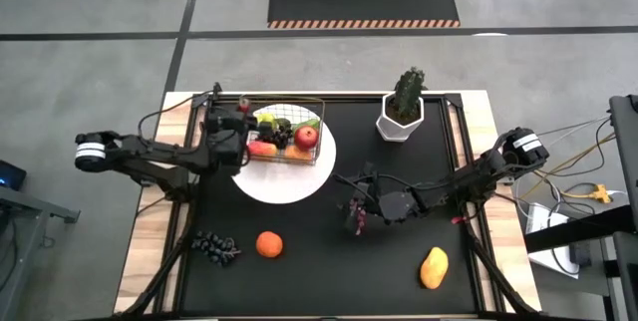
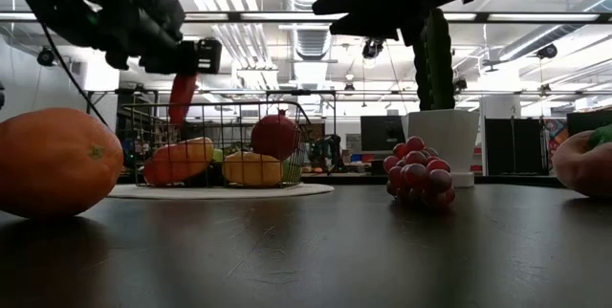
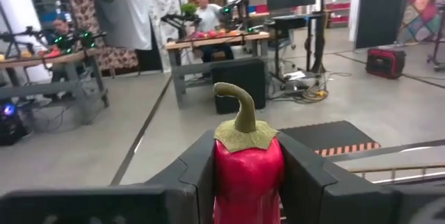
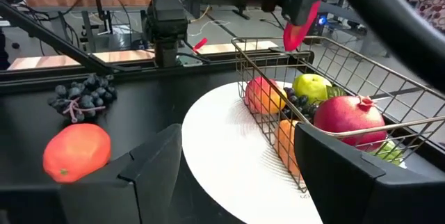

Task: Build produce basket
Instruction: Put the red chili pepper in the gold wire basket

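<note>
Seen from overhead: black tabletop [image 1: 329,271] filling the middle of the frame, on a pale wooden base. Upper centre, round white plate [image 1: 289,183] carrying a wire basket [image 1: 282,157], already loaded with a red fruit [image 1: 306,137], yellow, green and orange pieces, and dark grapes. Upper right of centre, cactus-like plant in a white pot [image 1: 401,118]. Reaching in from the left edge, left arm with its claw [image 1: 243,122] at the basket's left end, clenched on a red chili [image 3: 248,168], stem upward, hanging above the basket rim in the level view. Reaching in from the right edge, right arm, its claw [image 1: 354,211] released and low over the tabletop, just right of the plate. Lower left, dark grape bunch [image 1: 214,247] beside an orange [image 1: 269,244]. Lower right, yellow mango [image 1: 434,267]. Near the right claw, reddish grape bunch [image 2: 419,171].
</note>
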Available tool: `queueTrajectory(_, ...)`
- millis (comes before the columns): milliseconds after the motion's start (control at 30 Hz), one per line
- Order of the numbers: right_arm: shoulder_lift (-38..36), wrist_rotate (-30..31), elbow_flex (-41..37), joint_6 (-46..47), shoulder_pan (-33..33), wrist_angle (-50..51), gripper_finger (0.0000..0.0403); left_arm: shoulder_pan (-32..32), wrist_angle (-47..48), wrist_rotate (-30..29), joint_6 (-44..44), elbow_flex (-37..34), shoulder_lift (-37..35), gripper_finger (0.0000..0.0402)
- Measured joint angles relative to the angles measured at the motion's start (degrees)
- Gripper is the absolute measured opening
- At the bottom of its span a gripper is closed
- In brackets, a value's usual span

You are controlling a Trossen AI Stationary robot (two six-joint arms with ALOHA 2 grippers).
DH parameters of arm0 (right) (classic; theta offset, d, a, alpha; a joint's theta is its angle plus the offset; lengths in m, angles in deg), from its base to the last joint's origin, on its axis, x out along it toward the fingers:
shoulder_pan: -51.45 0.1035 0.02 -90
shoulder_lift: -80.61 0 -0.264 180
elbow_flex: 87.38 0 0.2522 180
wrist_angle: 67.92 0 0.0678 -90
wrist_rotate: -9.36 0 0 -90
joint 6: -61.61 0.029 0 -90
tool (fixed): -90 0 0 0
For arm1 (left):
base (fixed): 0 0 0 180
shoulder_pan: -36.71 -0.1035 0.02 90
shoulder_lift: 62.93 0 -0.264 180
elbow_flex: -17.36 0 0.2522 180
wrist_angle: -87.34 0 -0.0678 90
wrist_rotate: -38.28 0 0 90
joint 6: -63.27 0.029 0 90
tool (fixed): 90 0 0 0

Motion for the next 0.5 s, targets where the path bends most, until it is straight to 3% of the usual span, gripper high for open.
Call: queueTrajectory(500, 0.0, -0.1, 0.0, 0.4, 0.3, 0.1, 0.0256, -4.0, -0.1, -0.8, -9.6, -0.3, 10.1, 0.0100)
